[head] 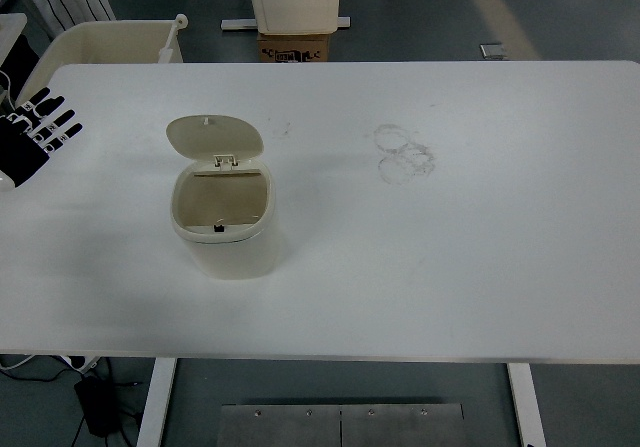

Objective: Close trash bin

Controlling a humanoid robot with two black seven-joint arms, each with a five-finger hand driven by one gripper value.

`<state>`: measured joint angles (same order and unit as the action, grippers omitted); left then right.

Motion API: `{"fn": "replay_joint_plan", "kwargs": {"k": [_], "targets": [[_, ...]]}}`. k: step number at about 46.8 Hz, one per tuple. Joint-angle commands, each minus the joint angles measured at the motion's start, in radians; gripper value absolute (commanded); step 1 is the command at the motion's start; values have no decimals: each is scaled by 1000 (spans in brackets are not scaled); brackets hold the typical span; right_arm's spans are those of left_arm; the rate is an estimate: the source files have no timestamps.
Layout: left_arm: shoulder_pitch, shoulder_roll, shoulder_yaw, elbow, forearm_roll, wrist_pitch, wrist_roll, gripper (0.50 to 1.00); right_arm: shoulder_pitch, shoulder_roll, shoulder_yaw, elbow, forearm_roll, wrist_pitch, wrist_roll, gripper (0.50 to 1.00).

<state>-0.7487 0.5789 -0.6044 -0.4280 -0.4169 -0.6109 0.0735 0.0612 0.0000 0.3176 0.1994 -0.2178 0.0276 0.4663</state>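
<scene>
White tabletop (450,267), rectangular with rounded corners, spanning nearly the full width of the head view; surface bare apart from faint grey ring-shaped scuff marks (404,152) right of centre and a fainter smudge just right of the bin lid. Cream trash bin (227,229) standing upright left of centre, well clear of every edge; lid (213,137) hinged at the far side and tipped back, fully open, interior visible and apparently empty. Left hand (35,132) at the far left edge of the tabletop, black with white knuckle markings, fingers extended and spread, holding nothing — well apart from the bin. Right arm out of view. Beyond the far edge: grey floor, a cream-coloured tub (105,44) at upper left, a cardboard box (295,46) under a pale cabinet-like unit at top centre. Below the near edge — white table legs, a metal plate (340,424) on the floor, dark cabling with a power brick (96,403) at lower left.
</scene>
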Motion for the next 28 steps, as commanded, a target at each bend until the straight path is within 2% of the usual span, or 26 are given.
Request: {"fn": "replay_joint_plan", "kwargs": {"k": [1, 7, 28], "targets": [[2, -1, 0, 0, 1, 0, 0, 1000, -1, 0, 0, 0, 0, 0, 0, 991], [8, -8, 0, 0, 4, 0, -29, 1000, -1, 0, 0, 0, 0, 0, 0, 991], [51, -13, 5, 0, 6, 0, -35, 1000, -1, 0, 0, 0, 0, 0, 0, 991]]}}
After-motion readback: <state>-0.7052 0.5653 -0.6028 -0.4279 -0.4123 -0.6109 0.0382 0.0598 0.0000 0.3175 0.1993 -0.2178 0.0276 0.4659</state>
